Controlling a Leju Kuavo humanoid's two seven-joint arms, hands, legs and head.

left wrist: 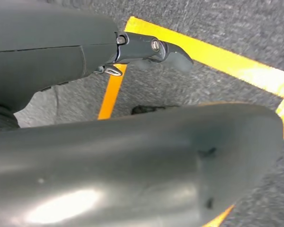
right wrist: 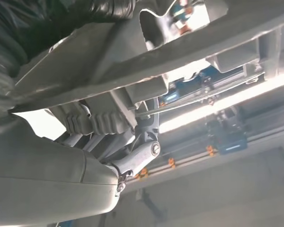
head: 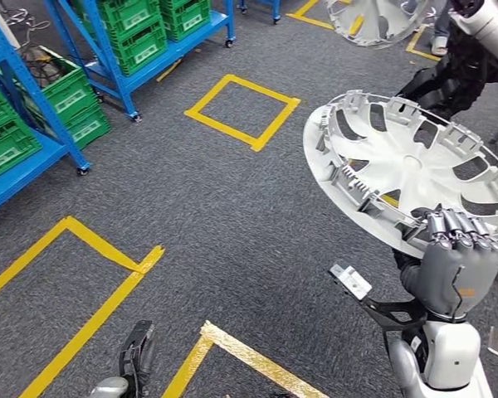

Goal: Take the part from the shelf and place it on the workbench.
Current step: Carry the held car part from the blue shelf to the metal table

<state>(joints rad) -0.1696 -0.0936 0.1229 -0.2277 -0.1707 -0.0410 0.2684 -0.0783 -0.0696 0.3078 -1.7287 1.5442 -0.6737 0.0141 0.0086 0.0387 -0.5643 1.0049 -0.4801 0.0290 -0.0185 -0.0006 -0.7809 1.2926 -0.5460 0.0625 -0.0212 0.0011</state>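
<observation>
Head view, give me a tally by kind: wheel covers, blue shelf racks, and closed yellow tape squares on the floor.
Wheel covers: 2, one held by the right hand, another at the top edge.
Blue shelf racks: 3.
Closed yellow tape squares: 1.
Total: 6.

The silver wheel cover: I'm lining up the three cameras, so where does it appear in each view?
Head view: the wheel cover fills the right side, its near rim gripped by the right hand.
Left wrist view: not in it; grey carpet and yellow floor tape.
Right wrist view: its underside spans the upper part, seen from below.
Shared landmark: the right hand's fingers on the rim.
</observation>
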